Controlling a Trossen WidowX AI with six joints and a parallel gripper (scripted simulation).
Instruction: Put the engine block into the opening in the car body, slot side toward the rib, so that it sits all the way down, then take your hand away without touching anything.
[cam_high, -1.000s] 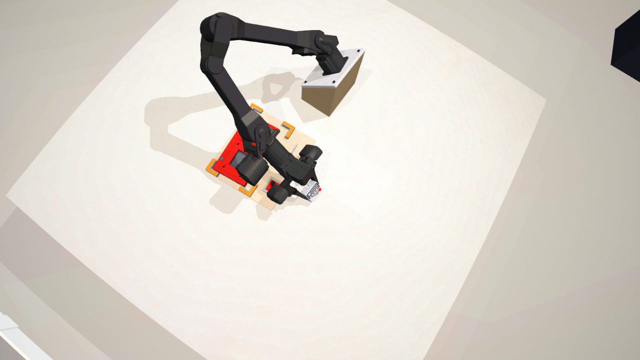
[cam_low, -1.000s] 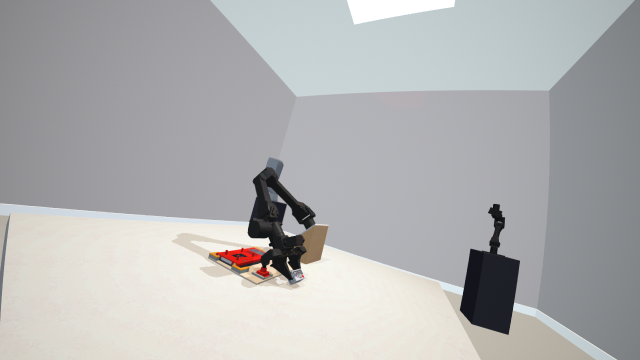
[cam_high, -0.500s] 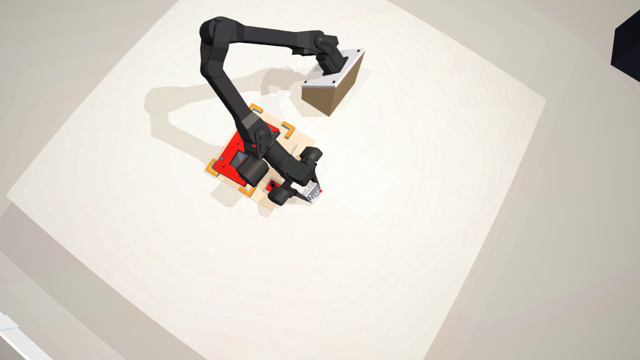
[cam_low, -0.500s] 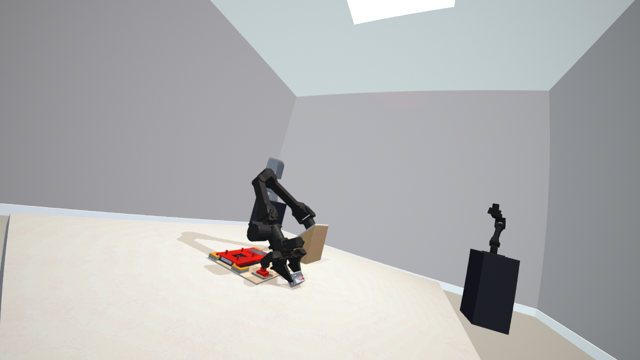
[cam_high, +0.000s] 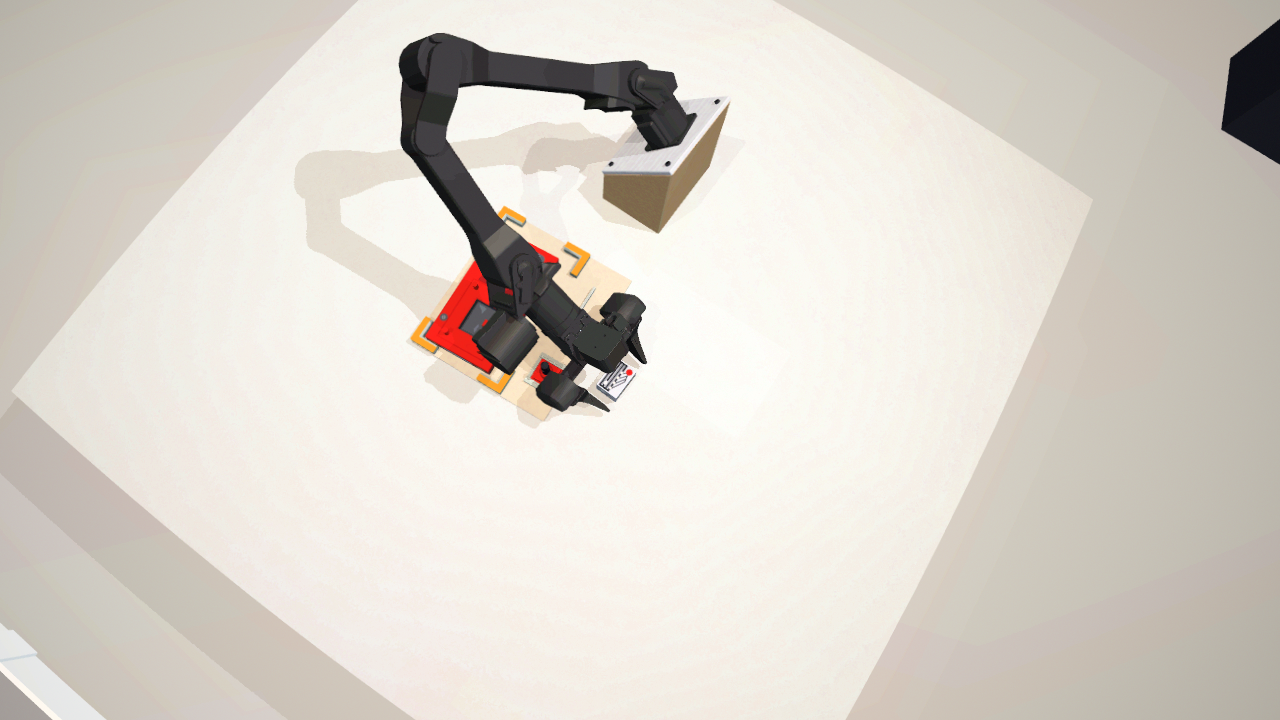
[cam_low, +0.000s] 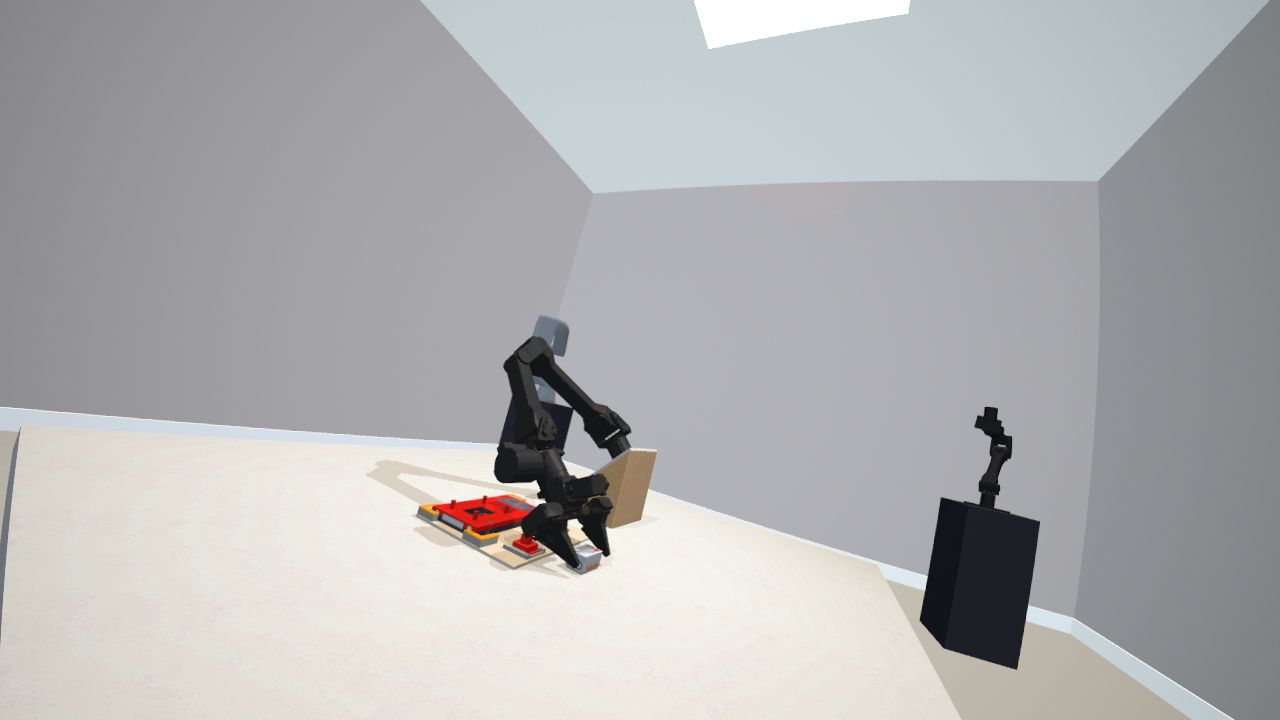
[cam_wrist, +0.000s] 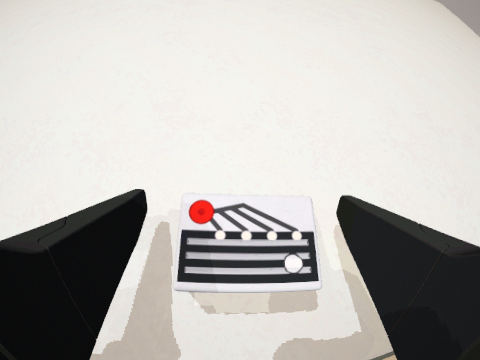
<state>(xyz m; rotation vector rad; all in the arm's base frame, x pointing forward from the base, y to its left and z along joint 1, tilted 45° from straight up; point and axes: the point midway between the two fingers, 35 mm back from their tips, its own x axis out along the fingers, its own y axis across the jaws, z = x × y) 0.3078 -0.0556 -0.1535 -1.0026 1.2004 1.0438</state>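
The engine block (cam_high: 614, 382) (cam_low: 588, 557) (cam_wrist: 247, 286), pale with a black-striped top and a red dot, stands on the table just off the board, top up. My gripper (cam_high: 626, 385) (cam_low: 591, 560) (cam_wrist: 244, 202) is open around it; the wrist view shows a gap on each side between block and fingers. The block's slot does not show. The red car body (cam_high: 465, 349) (cam_low: 460, 513) lies on the board beyond the gripper, partly under my arm. Its dark opening (cam_high: 475, 316) (cam_low: 479, 512) is partly hidden in the top view. I cannot make out the rib.
The tan board (cam_high: 611, 277) carries orange corner brackets (cam_high: 577, 259) (cam_low: 480, 537) around the car body. A small red piece (cam_high: 545, 369) (cam_low: 525, 544) stands on the board close to one finger. My arm's box-shaped base (cam_high: 635, 197) (cam_low: 631, 492) stands behind the board.
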